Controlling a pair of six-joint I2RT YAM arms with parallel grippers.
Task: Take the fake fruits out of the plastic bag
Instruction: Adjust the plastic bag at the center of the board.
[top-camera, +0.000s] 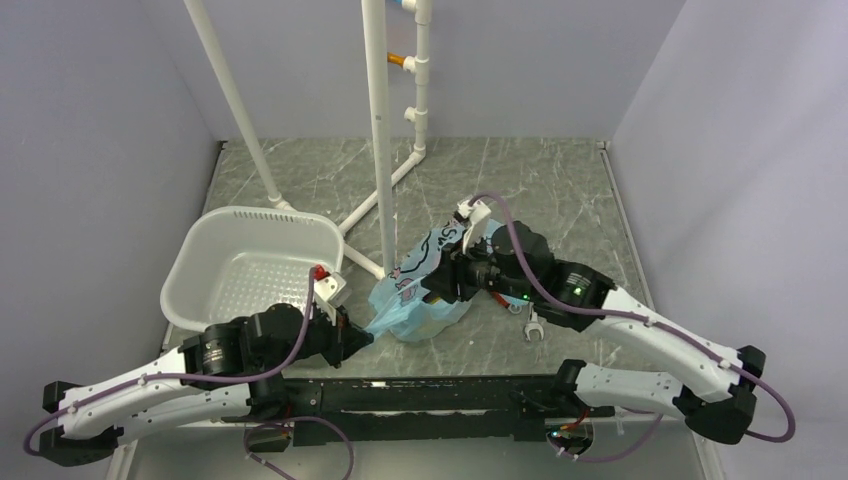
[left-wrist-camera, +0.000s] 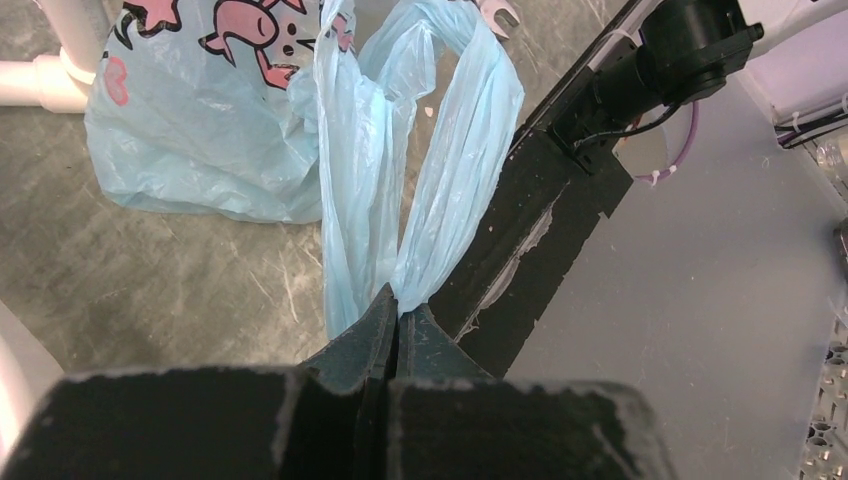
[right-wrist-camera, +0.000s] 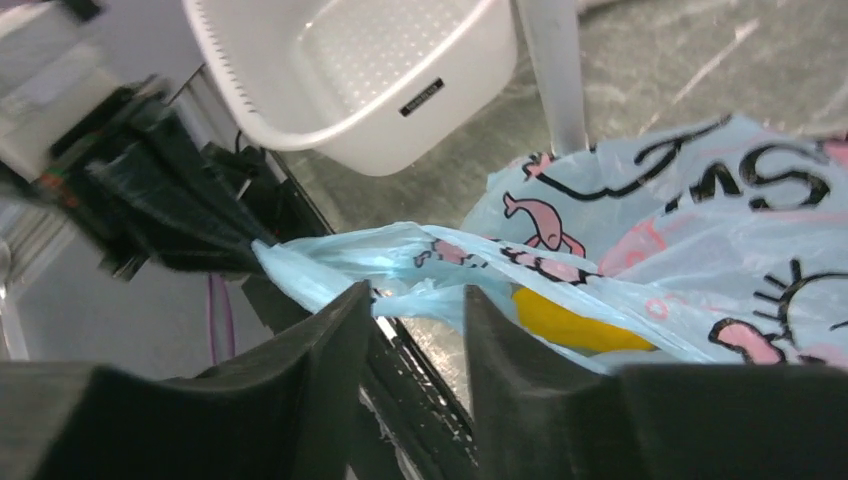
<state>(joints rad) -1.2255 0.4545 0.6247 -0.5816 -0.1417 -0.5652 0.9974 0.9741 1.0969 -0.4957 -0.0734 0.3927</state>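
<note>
We find the bag (top-camera: 425, 300) lying mid-table (top-camera: 560, 190), with 1 yellow fruit (right-wrist-camera: 575, 322) showing through its film, inside. The left gripper (left-wrist-camera: 395, 318) is clamped on the handles (left-wrist-camera: 450, 180). The right gripper (right-wrist-camera: 418, 320) sits at the bag's mouth, jaws narrowly parted, nothing between them. A basket (top-camera: 240, 262) stands left of the bag and a wrench (top-camera: 533, 328) lies right of it

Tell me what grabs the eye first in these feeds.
The light-blue plastic bag lies mid-table, its handles pinched in the left gripper near the table's front edge. The right gripper sits open above the bag, where a yellow fruit shows through the film. A white basket stands left of it.
</note>
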